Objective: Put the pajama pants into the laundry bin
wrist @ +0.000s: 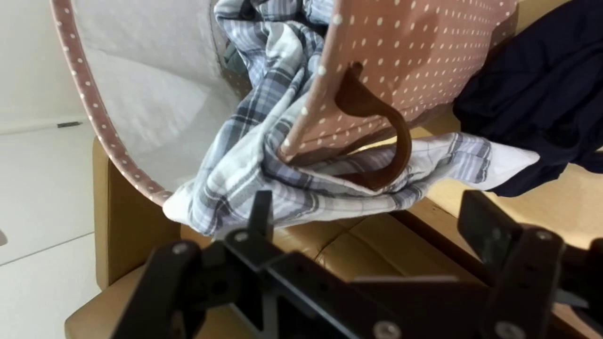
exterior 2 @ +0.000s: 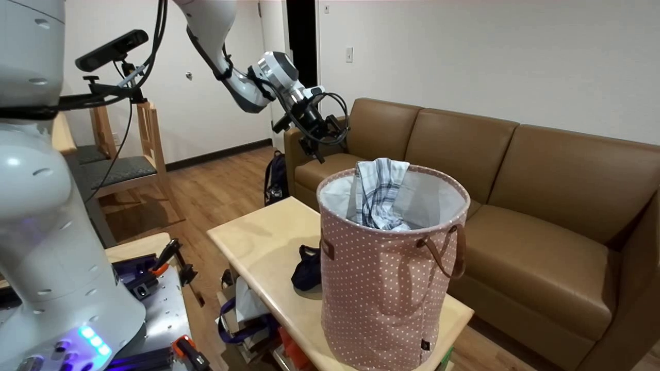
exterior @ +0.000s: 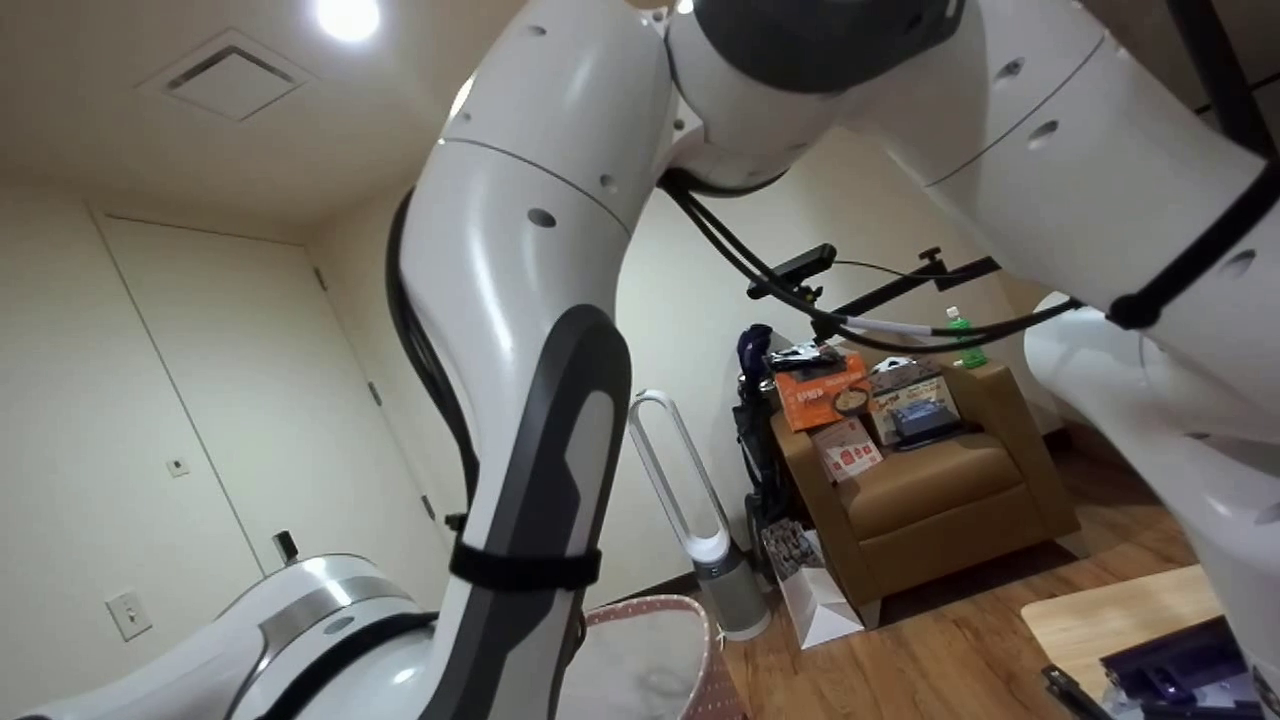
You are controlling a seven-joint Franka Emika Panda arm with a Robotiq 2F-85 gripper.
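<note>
My end effector (wrist: pixel 367 205), jaws apart, hangs near the laundry bin (exterior 2: pixel 381 288) on the tabletop (exterior 2: pixel 263 226); the plaid pajama pants (wrist: pixel 256 106) drape over the bin's rim, part inside, part outside.

A brown sofa (exterior 2: pixel 541 242) runs along a pale wall (exterior 2: pixel 490 67), with a light switch (exterior 2: pixel 349 54) above its far end and a dark doorway (exterior 2: pixel 302 46) beyond that end. The pale wooden worktop (exterior 2: pixel 260 232) stands in front of the sofa, over a floor (exterior 2: pixel 232 180) of warm brown wood. Well apart from the sofa is a wooden chair (exterior 2: pixel 134 166) with a dark seat; a black baseboard (exterior 2: pixel 221 154) runs toward the sofa. In an exterior view, a round ceiling light (exterior: pixel 347 17) glows, and an armchair (exterior: pixel 940 490) as brown as the sofa shows, with a white bladeless fan (exterior: pixel 708 547).
</note>
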